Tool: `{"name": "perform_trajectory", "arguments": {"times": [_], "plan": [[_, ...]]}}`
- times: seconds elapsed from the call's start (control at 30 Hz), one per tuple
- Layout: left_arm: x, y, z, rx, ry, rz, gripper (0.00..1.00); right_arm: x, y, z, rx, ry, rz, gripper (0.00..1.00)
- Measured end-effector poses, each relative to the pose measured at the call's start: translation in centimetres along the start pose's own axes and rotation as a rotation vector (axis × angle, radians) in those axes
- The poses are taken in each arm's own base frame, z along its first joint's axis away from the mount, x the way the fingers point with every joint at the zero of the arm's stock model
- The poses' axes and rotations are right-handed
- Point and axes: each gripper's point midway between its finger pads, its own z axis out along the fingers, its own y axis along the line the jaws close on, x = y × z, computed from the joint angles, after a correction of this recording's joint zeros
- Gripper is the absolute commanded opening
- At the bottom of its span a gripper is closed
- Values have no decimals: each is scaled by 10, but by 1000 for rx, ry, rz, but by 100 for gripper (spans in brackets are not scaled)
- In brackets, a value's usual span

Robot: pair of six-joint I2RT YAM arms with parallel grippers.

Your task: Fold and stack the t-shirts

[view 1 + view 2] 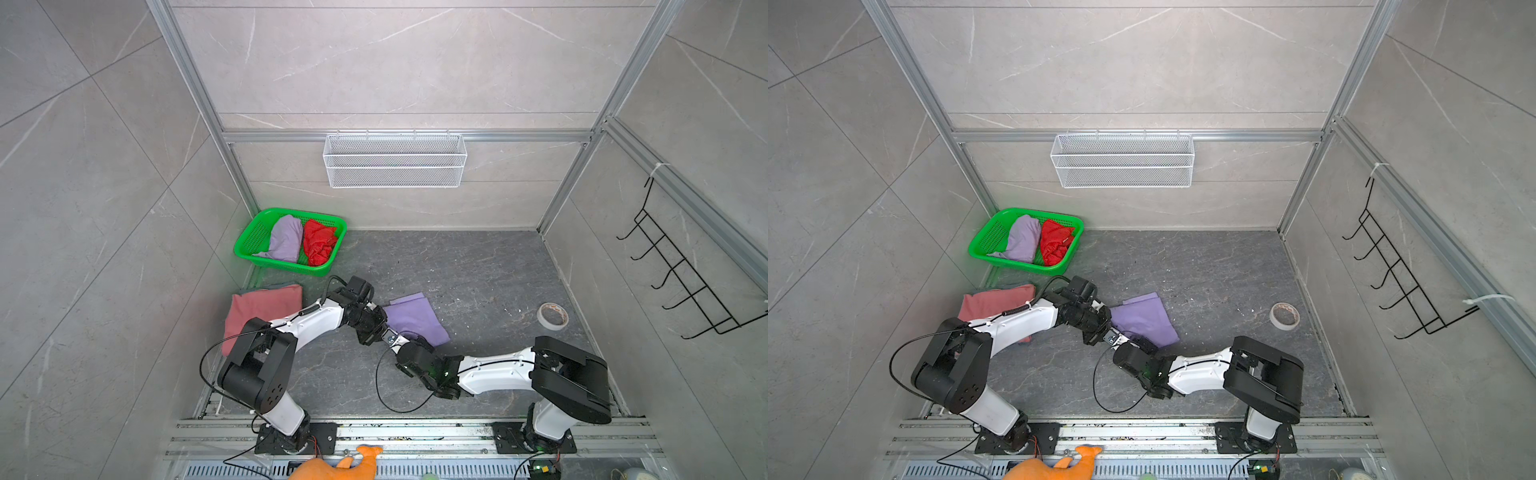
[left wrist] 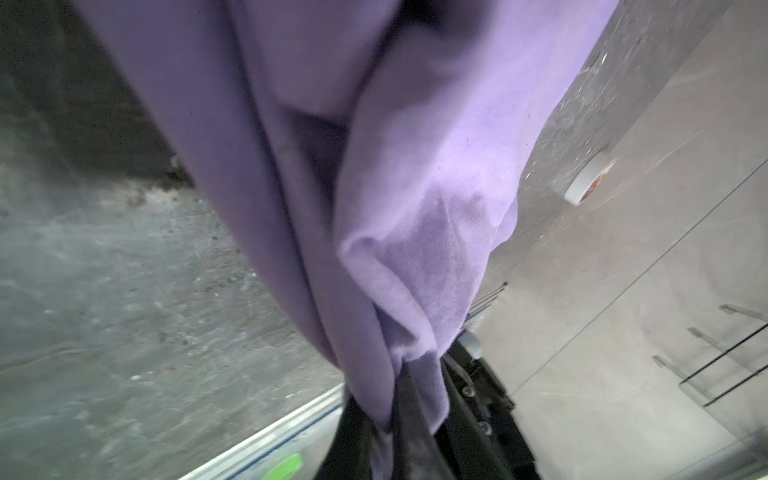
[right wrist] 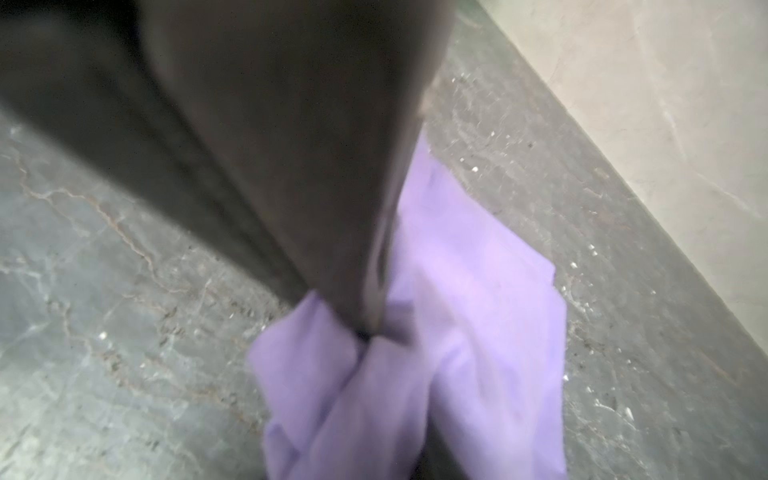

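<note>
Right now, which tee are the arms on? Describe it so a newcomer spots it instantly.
Start at the dark worktop, between the pink tee at its left edge and the tape roll on the right. The lavender tee lies roughly midway between them, the left pincer clamped on its edge. Unlike the other lavender tee, it is outside the green basket, spread out rather than bundled.

robot lab cell, aluminium frame (image 1: 270,136), stone-look panels (image 1: 395,62)
</note>
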Motion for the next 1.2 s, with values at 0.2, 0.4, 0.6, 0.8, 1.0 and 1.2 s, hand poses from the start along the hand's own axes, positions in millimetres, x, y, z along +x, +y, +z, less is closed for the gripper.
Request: {"name": "perform_trajectory", "arguments": {"times": [0.2,0.4,0.6,0.8,1.0,1.2], "plan": [[-2,15,-14,-60,-56,-45,74,0,0,0,2,-1,23,12],[-12,10,-27,-11,-118,-70,81,0,2,-1,-17,-2,33,12],[-16,6,-16,42,-100,-104,82,-2,4,-3,-36,-11,41,12],[-15,-1,0,77,-59,-121,81,-4,7,-4,-57,-16,55,12],[-16,3,14,95,-40,-144,71,-14,8,-11,-89,-45,105,12],[-21,-2,18,134,-50,-151,53,-19,11,-15,-119,-57,157,12]]}}
